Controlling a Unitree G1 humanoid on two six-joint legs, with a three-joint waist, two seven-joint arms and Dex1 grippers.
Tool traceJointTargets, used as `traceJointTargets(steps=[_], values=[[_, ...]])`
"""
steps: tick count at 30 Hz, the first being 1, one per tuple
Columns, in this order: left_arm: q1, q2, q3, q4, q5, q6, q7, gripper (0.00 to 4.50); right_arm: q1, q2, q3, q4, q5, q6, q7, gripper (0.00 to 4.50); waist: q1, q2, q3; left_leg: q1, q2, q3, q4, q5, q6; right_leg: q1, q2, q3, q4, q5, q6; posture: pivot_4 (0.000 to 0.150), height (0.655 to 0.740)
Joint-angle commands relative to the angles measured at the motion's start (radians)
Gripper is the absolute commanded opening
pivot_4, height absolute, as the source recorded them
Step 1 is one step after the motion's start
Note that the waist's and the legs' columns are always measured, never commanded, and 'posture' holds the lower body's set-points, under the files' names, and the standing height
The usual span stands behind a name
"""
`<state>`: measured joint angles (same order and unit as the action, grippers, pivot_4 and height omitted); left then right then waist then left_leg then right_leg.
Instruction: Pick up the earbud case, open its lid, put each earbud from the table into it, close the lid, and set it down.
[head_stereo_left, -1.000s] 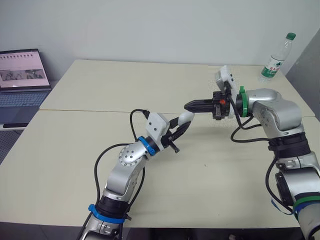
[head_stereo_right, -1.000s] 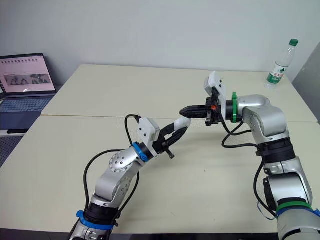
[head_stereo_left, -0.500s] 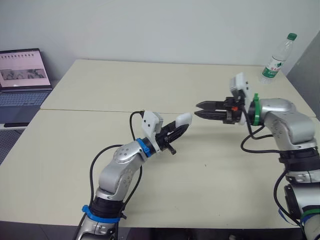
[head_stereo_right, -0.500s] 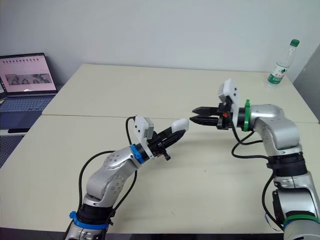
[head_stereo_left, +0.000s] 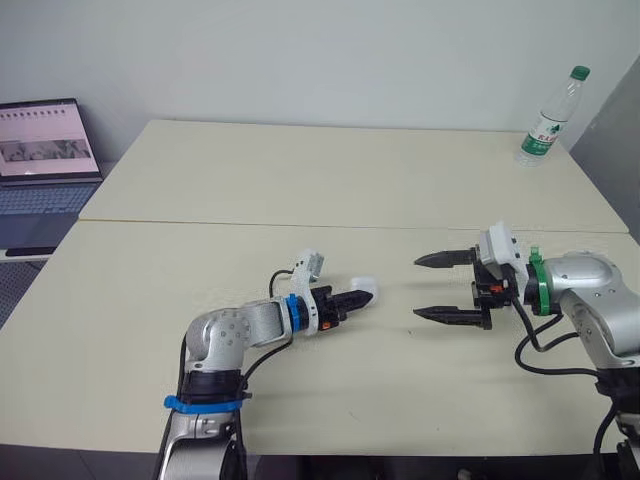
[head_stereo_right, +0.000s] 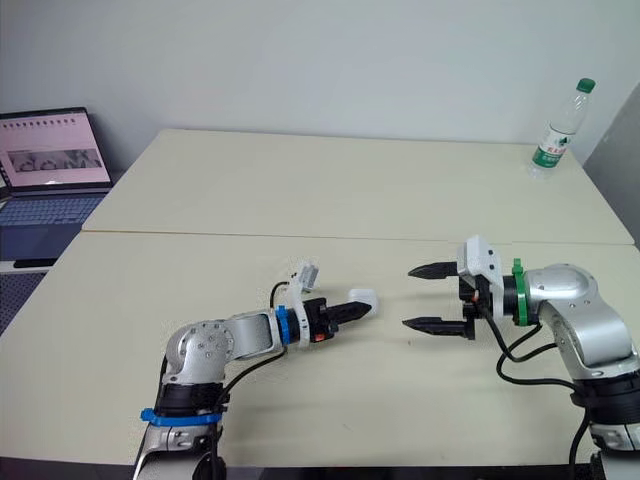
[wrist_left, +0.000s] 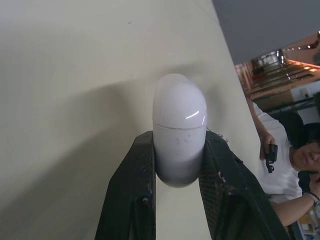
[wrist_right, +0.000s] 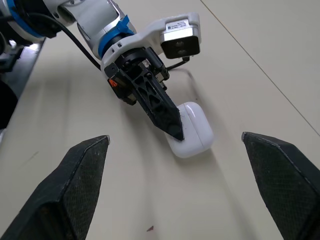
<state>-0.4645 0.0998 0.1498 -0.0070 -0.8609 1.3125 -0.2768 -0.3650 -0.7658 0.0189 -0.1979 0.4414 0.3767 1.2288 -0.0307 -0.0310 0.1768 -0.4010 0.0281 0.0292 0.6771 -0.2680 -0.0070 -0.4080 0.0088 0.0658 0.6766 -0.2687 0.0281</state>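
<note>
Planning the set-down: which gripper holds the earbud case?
The left gripper, its fingers shut on the white earbud case; the right gripper stands wide open and empty.

The pale cream surface (head_stereo_left: 300, 180) is made of two slabs that meet at a seam (head_stereo_left: 200, 222) running crosswise just beyond both pincers. A white earbud case (head_stereo_left: 362, 291) sits on or barely off the near slab, clamped in the left pincer (head_stereo_left: 352, 298) and facing the wide-spread right pincer (head_stereo_left: 416, 288). A clear water bottle (head_stereo_left: 548, 120) with a green cap stands upright well beyond the right pincer, at the far corner.

Earbud case (wrist_left: 178, 115): smooth glossy white plastic. Table (head_stereo_left: 300, 180) under case: matt cream. Left gripper (wrist_left: 178, 139) fingers (wrist_left: 131, 195): scuffed matt black.
</note>
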Motion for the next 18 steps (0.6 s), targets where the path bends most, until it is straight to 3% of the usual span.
traceJointTargets(steps=[1, 2, 14, 18], values=[[-0.004, -0.012, 0.052, 0.028, -0.002, 0.062, 0.055, 0.77, 0.011, 0.012, -0.013, -0.055, -0.01, -0.023, -0.048, 4.44, -0.002, 0.0, 0.0, 0.0, 0.0, 0.0, 0.0, 0.0, 0.0, 0.0, 0.0, 0.0, 0.0, 0.0, 0.0, 0.15, 0.74], [-0.001, -0.013, 0.063, 0.028, -0.003, 0.085, 0.067, 0.77, 0.014, 0.018, -0.013, -0.059, -0.01, -0.022, -0.062, 4.44, -0.002, 0.0, 0.0, 0.0, 0.0, 0.0, 0.0, 0.0, 0.0, 0.0, 0.0, 0.001, 0.0, 0.0, 0.0, 0.15, 0.74], [0.106, 0.083, 0.236, -0.176, -0.028, 0.291, 0.12, 4.46, -0.004, 0.062, 0.004, -0.013, -0.024, -0.06, -0.094, 4.5, -0.008, 0.0, -0.001, 0.003, 0.001, 0.001, -0.001, 0.0, -0.001, 0.0, 0.002, 0.003, 0.002, 0.0, -0.001, 0.15, 0.74], [0.178, 0.267, 0.252, -0.28, -0.04, 0.258, 0.04, 4.49, -0.03, 0.07, 0.015, 0.033, -0.026, -0.078, -0.072, 4.5, -0.028, 0.0, -0.001, 0.007, 0.003, 0.001, -0.002, 0.0, -0.002, 0.001, 0.004, 0.004, 0.003, -0.001, -0.003, 0.15, 0.74]])
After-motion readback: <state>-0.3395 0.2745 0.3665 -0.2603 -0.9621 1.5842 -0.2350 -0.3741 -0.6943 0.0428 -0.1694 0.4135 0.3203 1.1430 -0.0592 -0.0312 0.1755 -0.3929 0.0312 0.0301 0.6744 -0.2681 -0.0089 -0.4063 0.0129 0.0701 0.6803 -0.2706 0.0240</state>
